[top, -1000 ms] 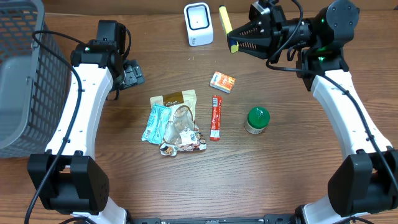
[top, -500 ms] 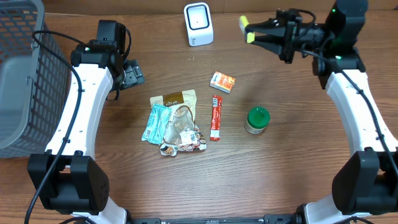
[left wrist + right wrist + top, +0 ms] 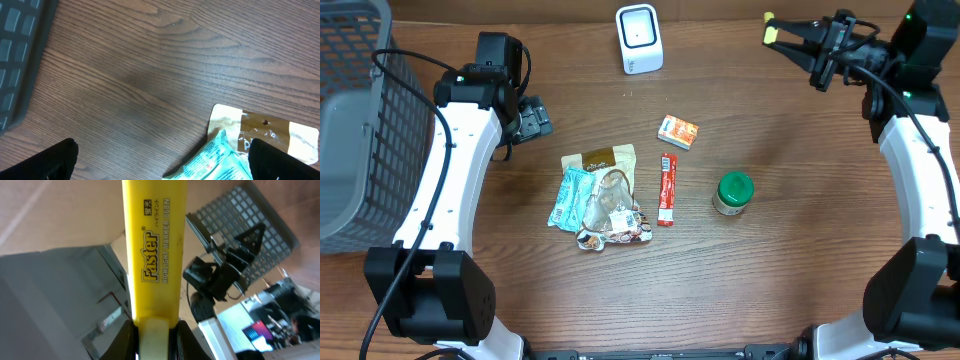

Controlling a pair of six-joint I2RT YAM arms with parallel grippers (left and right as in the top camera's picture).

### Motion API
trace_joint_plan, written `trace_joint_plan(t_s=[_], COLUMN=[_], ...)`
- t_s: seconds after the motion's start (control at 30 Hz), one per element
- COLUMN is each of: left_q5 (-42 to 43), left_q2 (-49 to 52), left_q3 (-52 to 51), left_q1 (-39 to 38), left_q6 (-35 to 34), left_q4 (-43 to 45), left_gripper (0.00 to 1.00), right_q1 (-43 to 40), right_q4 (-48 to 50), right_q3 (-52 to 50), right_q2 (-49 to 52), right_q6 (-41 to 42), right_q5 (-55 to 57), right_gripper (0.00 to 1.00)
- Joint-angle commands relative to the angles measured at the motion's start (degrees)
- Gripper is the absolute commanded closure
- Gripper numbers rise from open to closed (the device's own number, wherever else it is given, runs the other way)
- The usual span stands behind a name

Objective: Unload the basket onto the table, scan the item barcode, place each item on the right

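A yellow highlighter (image 3: pixel 771 30) marked "Faster" is clamped between the jaws of my right gripper (image 3: pixel 790 33). It is held in the air over the table's back right, nearly upright. In the right wrist view the highlighter (image 3: pixel 154 255) runs straight up from the right gripper (image 3: pixel 154 341), which is shut on its pale cap end. The white scanner (image 3: pixel 639 38) stands at the back centre, well to the left of the highlighter. My left gripper (image 3: pixel 527 118) hovers open at the left. In its own view the left gripper (image 3: pixel 165 165) has bare table and a teal packet (image 3: pixel 215 162) between its fingers.
A pile of packets (image 3: pixel 600 195) lies mid-table with a red stick packet (image 3: pixel 666 188), a small orange box (image 3: pixel 678 131) and a green-lidded jar (image 3: pixel 733 192) to its right. A grey wire basket (image 3: pixel 350 120) fills the left edge.
My right arm has swung to the right with the highlighter, from just beside the scanner to the table's back right corner. The left arm has stayed still.
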Motion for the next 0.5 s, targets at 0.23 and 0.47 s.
trace_joint_plan(t_s=[0.23,0.47], left_q5=[-0.6,-0.6], left_q2=[-0.2,-0.2], left_q3=[1.0,1.0], left_q1=[0.0,0.0], left_q6=[0.0,0.0], left_q4=[0.1,0.1], left_gripper=[0.00,0.00], right_q1=[-0.7,0.4], right_q4=[-0.9,-13.9], right_q3=[0.0,0.0], right_q2=[-0.5,-0.5], right_q6=[7.9,0.9], right_q5=[19.6,30.2], right_gripper=[0.96,0.96])
